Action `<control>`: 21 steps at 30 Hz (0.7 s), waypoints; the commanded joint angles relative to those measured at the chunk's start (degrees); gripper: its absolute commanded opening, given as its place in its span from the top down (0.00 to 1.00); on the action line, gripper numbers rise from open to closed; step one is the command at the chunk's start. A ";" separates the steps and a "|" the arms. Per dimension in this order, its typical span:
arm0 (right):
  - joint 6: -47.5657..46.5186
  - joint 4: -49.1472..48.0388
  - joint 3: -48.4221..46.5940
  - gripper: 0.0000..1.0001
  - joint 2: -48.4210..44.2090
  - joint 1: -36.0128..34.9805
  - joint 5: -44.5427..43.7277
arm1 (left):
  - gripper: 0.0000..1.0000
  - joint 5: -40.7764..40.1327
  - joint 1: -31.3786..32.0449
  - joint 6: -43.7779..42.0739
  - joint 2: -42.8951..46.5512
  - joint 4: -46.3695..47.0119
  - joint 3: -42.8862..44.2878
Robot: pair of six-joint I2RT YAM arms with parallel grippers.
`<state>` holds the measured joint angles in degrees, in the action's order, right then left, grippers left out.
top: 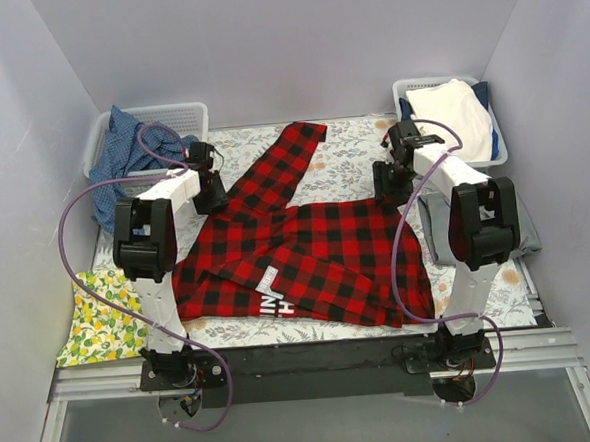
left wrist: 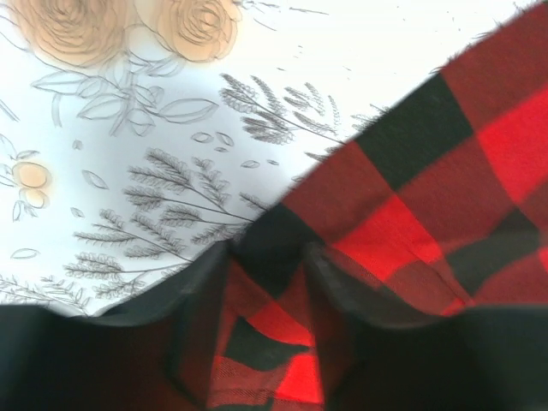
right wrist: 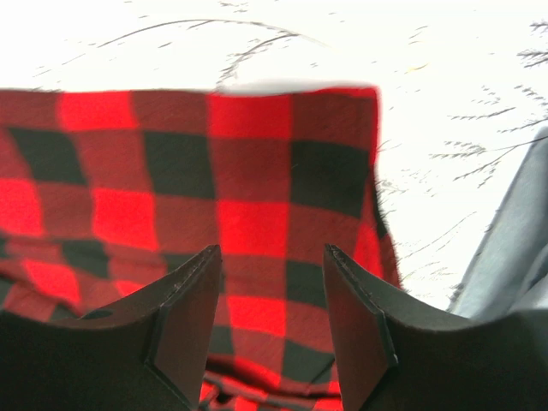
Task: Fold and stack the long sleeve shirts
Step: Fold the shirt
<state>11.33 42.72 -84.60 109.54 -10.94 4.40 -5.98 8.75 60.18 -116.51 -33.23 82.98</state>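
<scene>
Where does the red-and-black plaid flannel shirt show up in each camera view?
Top external: red-and-black plaid flannel shirt spread across the centre.
Left wrist: shirt fills the right and lower frame.
Right wrist: shirt covers the left and centre.
Shared landmark: white floral-print table cover.

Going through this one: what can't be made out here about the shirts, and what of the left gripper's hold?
White lettering on the red-and-black plaid flannel shirt: top view, partly folded under, too small to read.
Plain grey shirt: top view, mostly behind the right arm; right wrist view cuts it at the edge.
Left gripper: left wrist view, plaid bunched between dark blurred fingers; not clamped yet.
</scene>
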 commanded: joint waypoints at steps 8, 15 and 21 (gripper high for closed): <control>-0.79 -6.85 -2.59 0.36 6.47 0.22 -10.64 | 0.90 -1.93 -0.23 0.20 -3.99 -2.89 -0.01; -1.67 -8.00 -9.00 0.35 13.77 0.22 -11.96 | 1.00 -1.40 -0.23 -0.24 -3.99 -3.94 1.48; -1.66 -8.09 -11.55 0.67 16.23 0.13 -10.03 | 1.00 -0.97 -0.23 -0.51 -3.99 -5.17 4.47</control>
<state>9.82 36.91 -94.59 123.20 -10.98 -6.02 -8.36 8.47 60.14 -118.13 -36.47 85.86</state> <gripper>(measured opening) 0.528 0.015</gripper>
